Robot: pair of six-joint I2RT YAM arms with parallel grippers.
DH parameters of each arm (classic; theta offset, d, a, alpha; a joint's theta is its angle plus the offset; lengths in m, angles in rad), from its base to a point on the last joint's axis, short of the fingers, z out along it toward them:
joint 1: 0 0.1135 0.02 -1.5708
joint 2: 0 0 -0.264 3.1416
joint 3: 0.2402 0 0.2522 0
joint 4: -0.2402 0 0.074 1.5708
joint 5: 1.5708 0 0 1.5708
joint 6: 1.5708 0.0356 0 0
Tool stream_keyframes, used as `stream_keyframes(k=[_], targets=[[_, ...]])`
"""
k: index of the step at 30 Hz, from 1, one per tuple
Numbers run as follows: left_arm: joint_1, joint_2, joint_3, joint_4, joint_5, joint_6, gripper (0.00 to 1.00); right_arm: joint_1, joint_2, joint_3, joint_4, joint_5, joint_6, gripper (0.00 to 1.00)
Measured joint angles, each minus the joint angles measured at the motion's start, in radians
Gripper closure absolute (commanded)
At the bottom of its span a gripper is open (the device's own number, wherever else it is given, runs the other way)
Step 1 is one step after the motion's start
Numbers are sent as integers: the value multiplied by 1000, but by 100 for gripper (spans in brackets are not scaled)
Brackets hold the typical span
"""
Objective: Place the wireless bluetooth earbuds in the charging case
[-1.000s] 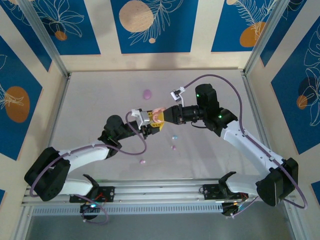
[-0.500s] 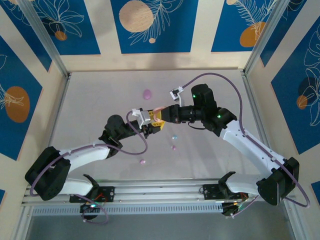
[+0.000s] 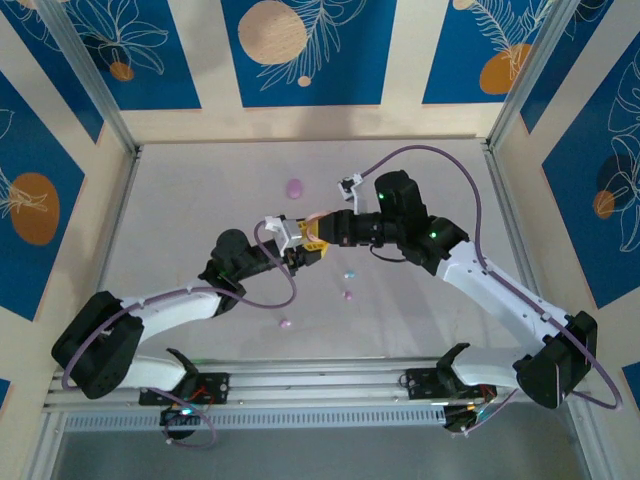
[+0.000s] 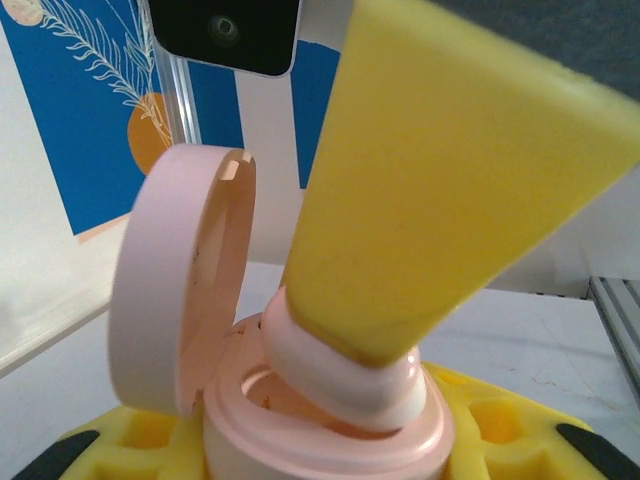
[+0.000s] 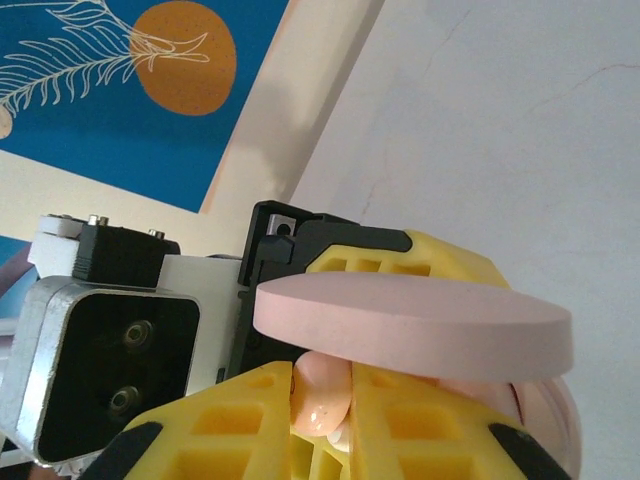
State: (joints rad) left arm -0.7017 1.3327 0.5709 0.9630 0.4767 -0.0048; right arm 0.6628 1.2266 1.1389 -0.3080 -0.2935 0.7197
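- Nearest the arm bases, a purple earbud (image 3: pixel 284 323) lies loose on the bench (image 3: pixel 200 200). It is on the near side of your left claw (image 3: pixel 308 252) and well apart from it.
- A little farther out are a second purple earbud (image 3: pixel 347 294) and a light blue earbud (image 3: pixel 350 274). They lie near each other, just on the near side of your right claw (image 3: pixel 318 232), and neither claw touches them.
- Your left claw is clamped on the base of the pink charging case (image 4: pixel 330 440), with a yellow pad (image 4: pixel 500 425) on each side.
- The case is open. Its lid (image 4: pixel 170 290) stands up on the hinge, to the left of the base in the left wrist view.
- Your right claw meets the left claw tip to tip, right over the open case. Its fingers are drawn together on a pink earbud (image 5: pixel 320 400), pinched between the two yellow pads.
- In the left wrist view, the right claw's yellow finger (image 4: pixel 450 180) slants down from the upper right into the case. The bud at its tip sits in the case's well, touching the inner rim. You cannot tell whether it is fully seated.
- In the right wrist view, the lid lies edge-on just beyond your fingertips, with the left claw's yellow pad behind it.
- Farthest out, a purple oval case (image 3: pixel 294 187) sits on the bench beyond both claws, well apart from them.
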Motion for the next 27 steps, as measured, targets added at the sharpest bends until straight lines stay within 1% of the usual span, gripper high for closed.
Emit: stream_keyframes(k=[14, 27], targets=[[-4, 8, 0, 23, -3, -23, 76, 77, 0, 42, -45, 178, -85, 79], [-12, 11, 0, 26, 1, -23, 76, 103, 2, 89, -134, 259, -146, 75]])
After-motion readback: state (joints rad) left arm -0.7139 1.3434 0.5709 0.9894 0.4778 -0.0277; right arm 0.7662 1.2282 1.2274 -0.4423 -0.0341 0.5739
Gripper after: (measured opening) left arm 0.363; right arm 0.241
